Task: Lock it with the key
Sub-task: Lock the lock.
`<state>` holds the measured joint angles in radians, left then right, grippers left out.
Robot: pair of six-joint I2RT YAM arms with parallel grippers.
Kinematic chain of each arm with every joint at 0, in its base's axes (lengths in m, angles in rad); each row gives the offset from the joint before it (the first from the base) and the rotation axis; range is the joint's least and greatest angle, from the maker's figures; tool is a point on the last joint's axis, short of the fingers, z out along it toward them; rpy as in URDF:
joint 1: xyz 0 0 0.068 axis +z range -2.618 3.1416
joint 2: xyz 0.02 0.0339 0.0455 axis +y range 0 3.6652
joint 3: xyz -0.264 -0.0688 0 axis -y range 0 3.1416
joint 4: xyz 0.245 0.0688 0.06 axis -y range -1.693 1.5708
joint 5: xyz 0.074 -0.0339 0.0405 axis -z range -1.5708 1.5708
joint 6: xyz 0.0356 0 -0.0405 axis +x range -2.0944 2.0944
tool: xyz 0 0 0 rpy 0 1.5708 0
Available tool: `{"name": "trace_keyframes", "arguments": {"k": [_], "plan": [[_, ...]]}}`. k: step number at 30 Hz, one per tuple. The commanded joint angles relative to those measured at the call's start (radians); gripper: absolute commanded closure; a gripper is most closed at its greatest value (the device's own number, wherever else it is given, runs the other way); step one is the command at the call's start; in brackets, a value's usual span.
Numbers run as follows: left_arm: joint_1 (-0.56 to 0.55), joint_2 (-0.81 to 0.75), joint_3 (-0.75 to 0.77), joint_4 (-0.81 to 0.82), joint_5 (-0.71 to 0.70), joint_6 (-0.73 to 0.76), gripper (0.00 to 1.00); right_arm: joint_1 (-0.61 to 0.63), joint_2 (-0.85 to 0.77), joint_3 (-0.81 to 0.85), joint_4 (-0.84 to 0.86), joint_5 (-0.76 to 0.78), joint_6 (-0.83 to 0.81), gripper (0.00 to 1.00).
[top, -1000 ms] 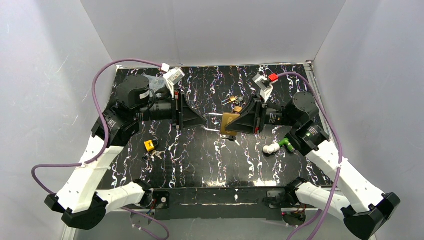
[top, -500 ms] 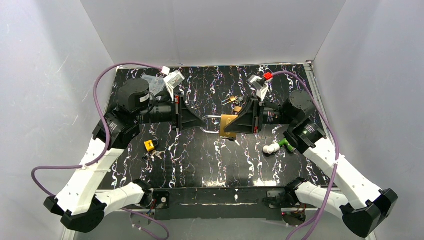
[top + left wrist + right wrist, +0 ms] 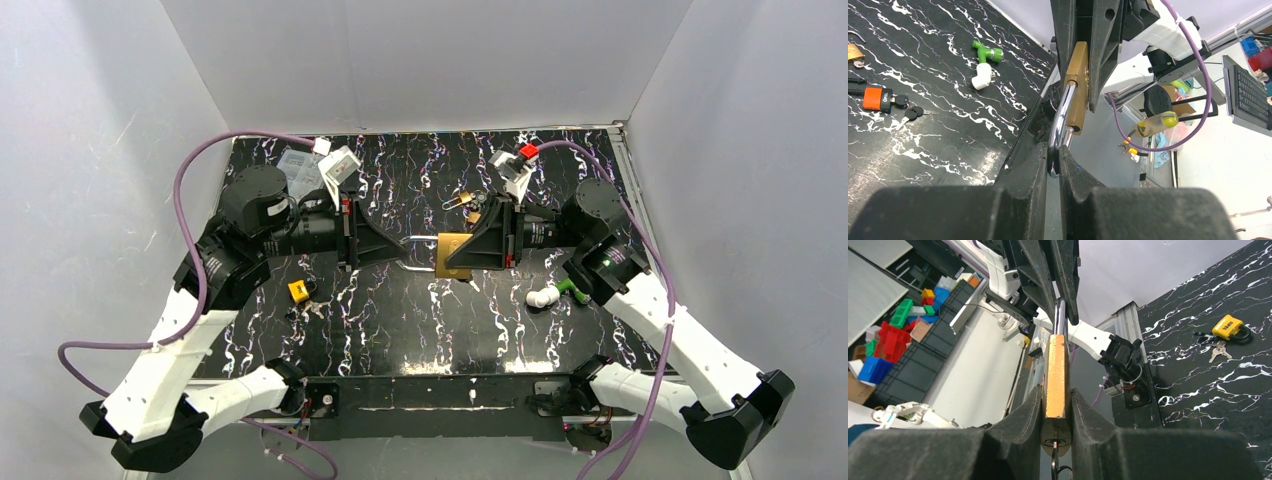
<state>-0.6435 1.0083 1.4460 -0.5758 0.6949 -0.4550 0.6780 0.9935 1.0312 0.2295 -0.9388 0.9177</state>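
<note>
Hanging above the middle of the desk (image 3: 400, 320), the brass padlock (image 3: 452, 256) is clamped by its body between the fingers of the right tool (image 3: 458, 256), which is placed at 3 o'clock of it. The steel shackle (image 3: 1064, 112) is pointed to 9 o'clock, and there it is pinched by the left tool (image 3: 1054, 159), closed tight on it. A key (image 3: 1054, 460) is partly seen at the keyhole. A yellow padlock (image 3: 298, 291) is lying on the desk at 8 o'clock.

left claw (image 3: 1054, 161) closed, now gripping shackle (image 3: 1064, 112)
</note>
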Motion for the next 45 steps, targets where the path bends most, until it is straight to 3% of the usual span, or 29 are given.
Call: {"name": "trace_keyframes", "arguments": {"k": [1, 14, 29, 45], "plan": [[-0.032, 0.025, -0.024, 0.051, -0.011, -0.035, 1.00, 0.062, 0.003, 0.107, 0.047, 0.063, -0.091, 0.99], [-0.071, 0.052, -0.054, 0.063, -0.101, -0.030, 1.00, 0.119, 0.036, 0.151, -0.024, 0.111, -0.153, 0.99], [-0.208, 0.134, 0.025, 0.007, -0.301, -0.036, 1.00, 0.187, 0.061, 0.199, -0.262, 0.388, -0.309, 0.99], [-0.268, 0.114, 0.011, 0.265, -0.201, -0.180, 1.00, 0.209, 0.112, 0.153, -0.288, 0.467, -0.347, 0.99]]}}
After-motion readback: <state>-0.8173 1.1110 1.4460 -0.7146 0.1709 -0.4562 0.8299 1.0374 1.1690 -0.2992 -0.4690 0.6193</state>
